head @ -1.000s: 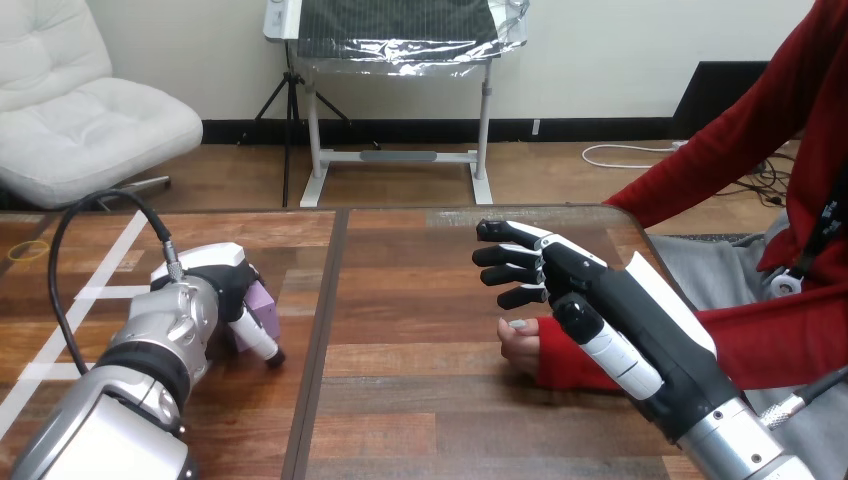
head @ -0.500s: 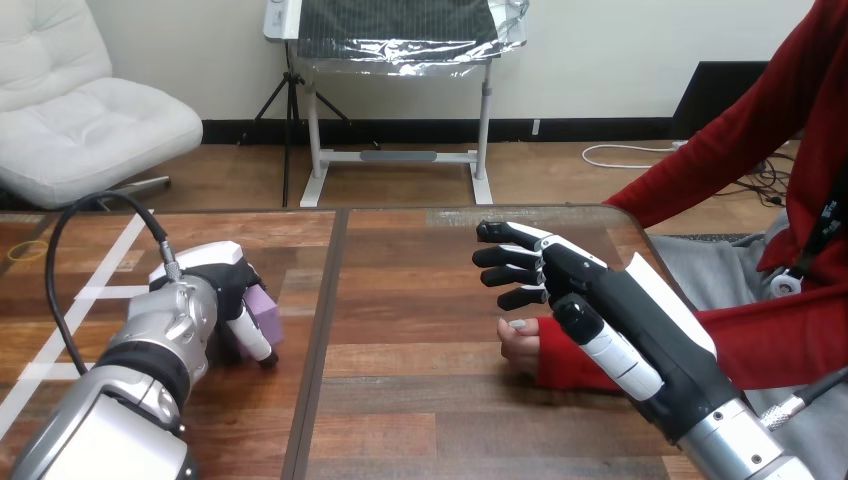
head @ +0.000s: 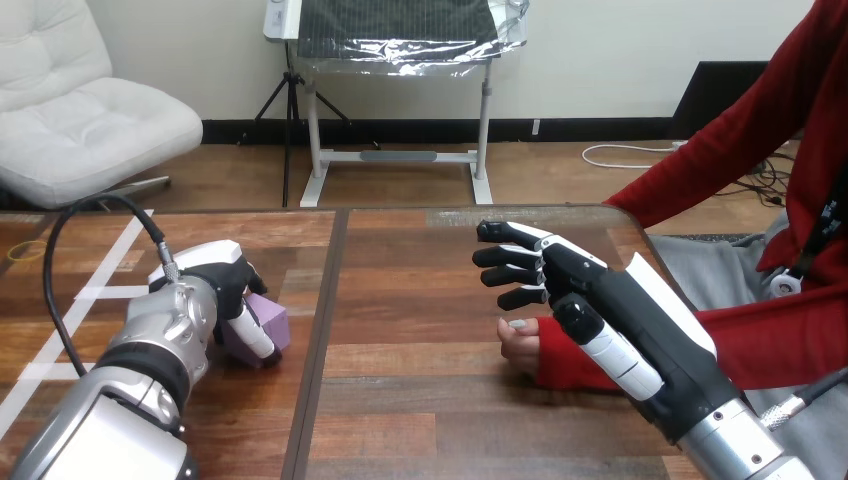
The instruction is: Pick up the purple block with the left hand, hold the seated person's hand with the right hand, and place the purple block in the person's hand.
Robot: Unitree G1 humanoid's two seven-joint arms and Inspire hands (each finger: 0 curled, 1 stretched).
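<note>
Wooden planks are forming the desk (head: 430,400), with a dark seam (head: 322,340) running front to back between its two halves and white tape lines (head: 100,292) crossing the left half.

On that left half, near the seam, the left hand (head: 215,290) is closing round the purple block (head: 273,322). Its thumb is lying across the block's near face, and the other fingers are curling over the far side, so the block is being pinched between them. The block is sitting low at the desk surface, tilted a little. Whether its underside is touching the wood cannot be told.

On the right half, the right hand (head: 590,290) is hovering with its thumb side turned up and its fingers (head: 510,232) spread and only slightly bent, holding nothing. Below it, the person's hand (head: 518,348) is resting on the desk, reaching in from the right in a red sleeve (head: 575,368). The right hand is overlapping the sleeve and wrist, but its fingers are not wrapping round them, and whether the two are touching cannot be told. The purple block is lying well apart from the person's hand, across the seam.
</note>
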